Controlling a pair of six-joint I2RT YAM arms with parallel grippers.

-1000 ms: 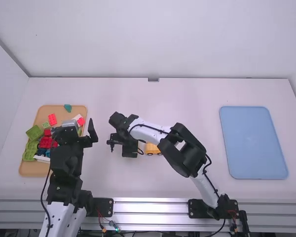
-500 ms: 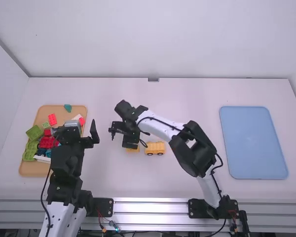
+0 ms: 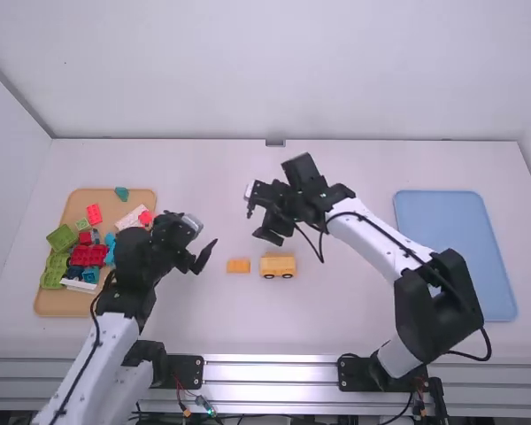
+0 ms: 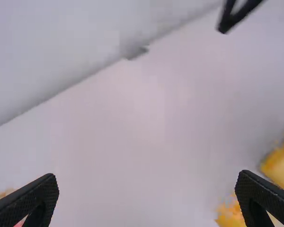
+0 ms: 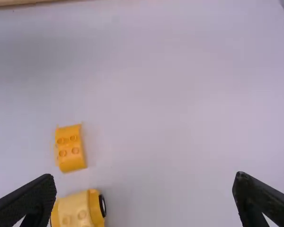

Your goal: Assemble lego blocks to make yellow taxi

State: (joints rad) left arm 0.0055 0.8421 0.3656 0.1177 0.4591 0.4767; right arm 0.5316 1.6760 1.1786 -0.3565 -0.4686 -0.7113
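On the table's middle lie a small orange-yellow block (image 3: pixel 238 266) and, just right of it and apart, a yellow wheeled block (image 3: pixel 278 265). My left gripper (image 3: pixel 203 243) is over the table left of the small block, open and holding nothing. Above and beyond the wheeled block is my right gripper (image 3: pixel 258 221), also open. In the left wrist view my left gripper (image 4: pixel 149 196) has wide-apart fingers, with yellow pieces (image 4: pixel 231 213) near one finger. In the right wrist view the studded small block (image 5: pixel 71 147) and wheeled block (image 5: pixel 78 210) lie beside my right gripper (image 5: pixel 144 196).
A tan tray (image 3: pixel 62 303) at the left holds several loose blocks, including red (image 3: pixel 88 255), green (image 3: pixel 62 237) and blue ones. A blue tray (image 3: pixel 456 257) lies at the right.
The right gripper has moved right and away from the small block, uncovering both yellow pieces. From beside the tan tray, the left gripper has swung right toward the table's middle.
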